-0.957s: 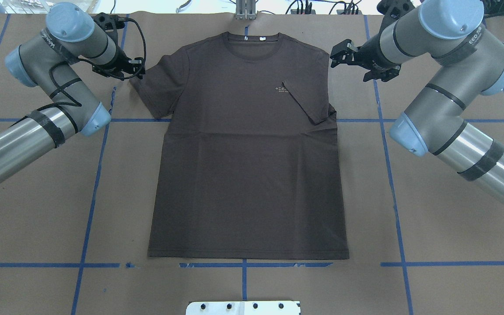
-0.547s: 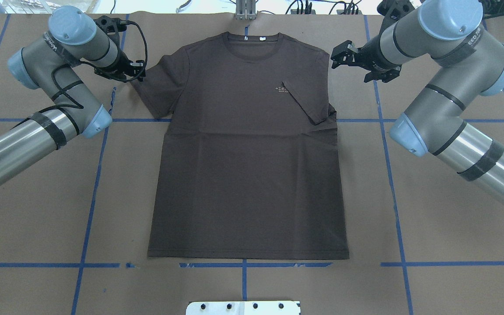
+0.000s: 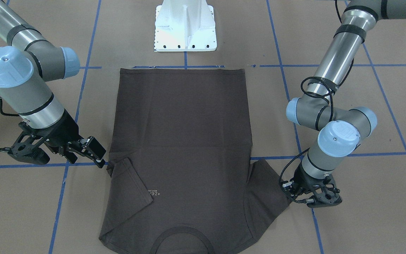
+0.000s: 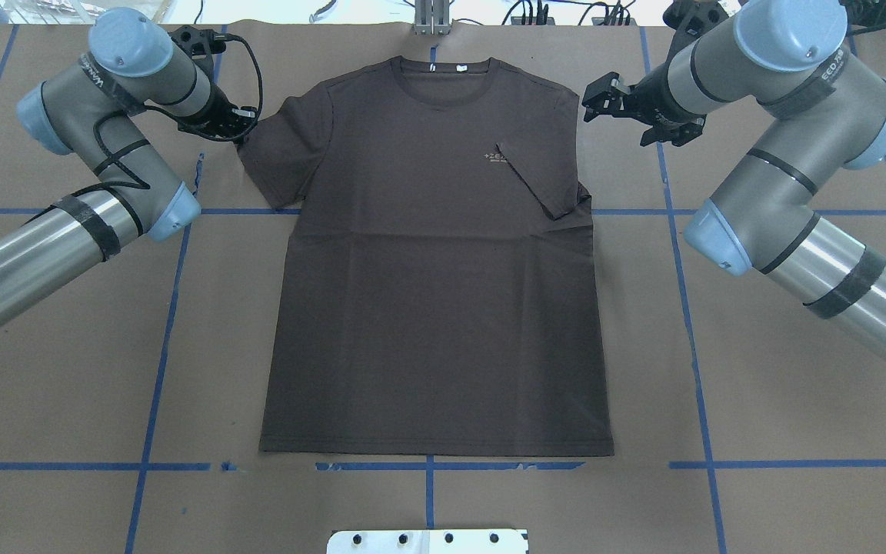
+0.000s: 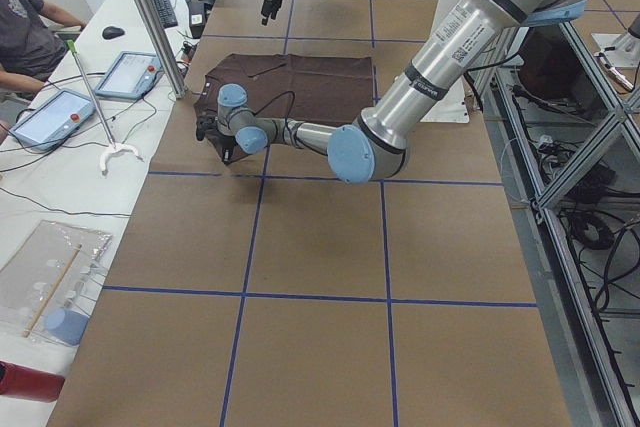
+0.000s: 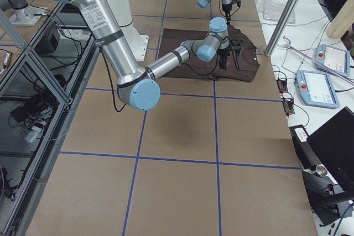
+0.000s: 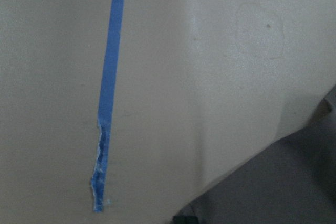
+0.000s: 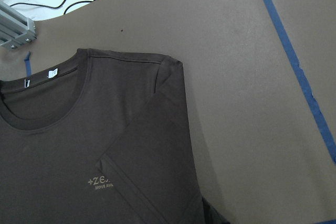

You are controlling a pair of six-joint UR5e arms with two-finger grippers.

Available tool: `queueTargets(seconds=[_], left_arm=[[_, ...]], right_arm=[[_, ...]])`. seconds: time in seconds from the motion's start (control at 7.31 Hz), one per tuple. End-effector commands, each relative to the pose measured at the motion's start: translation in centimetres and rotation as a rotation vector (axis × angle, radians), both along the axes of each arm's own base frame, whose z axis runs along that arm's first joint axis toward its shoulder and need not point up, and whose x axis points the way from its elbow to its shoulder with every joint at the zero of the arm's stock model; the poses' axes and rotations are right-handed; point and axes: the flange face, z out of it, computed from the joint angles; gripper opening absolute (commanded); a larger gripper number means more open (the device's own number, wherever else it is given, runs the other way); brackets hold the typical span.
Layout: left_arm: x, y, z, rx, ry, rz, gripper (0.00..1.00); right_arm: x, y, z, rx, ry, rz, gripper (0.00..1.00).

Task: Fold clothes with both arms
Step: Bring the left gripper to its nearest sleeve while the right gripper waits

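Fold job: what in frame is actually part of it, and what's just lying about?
In use: dark grey-brown short-sleeved T-shirt; left black two-finger gripper; right black two-finger gripper.
Lying about: white metal pedestal; blue tape grid lines; blue-edged tablet on the white side bench.

I see a dark grey-brown T-shirt (image 4: 435,308) with pale lettering (image 4: 494,158) and white tags (image 4: 461,68), on a brown table (image 4: 758,385) gridded with blue tape (image 4: 160,362). The left arm (image 4: 20,258) and right arm (image 4: 851,285) are silver-grey with light blue joint caps.
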Motion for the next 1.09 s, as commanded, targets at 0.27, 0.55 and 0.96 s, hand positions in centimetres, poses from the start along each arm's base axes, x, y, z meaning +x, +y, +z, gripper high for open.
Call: queueTargets(seconds=[0.27, 0.55, 0.96], left_arm=[[4.4, -0.1, -12.4, -0.058, 0.102, -0.032, 0.0], [9.6, 2.6, -16.0, -0.086, 0.139, -0.01, 0.0], [12.3, 2.0, -17.1, -0.073, 0.108, -0.043, 0.0]], right_arm=[[-0.1, 0.0, -0.2, 0.005, 0.0, -0.001, 1.0], [-0.1, 0.0, -0.1, 0.003, 0.002, -0.001, 1.0], [-0.2, 0.0, 0.0, -0.002, 0.001, 0.0, 1.0]])
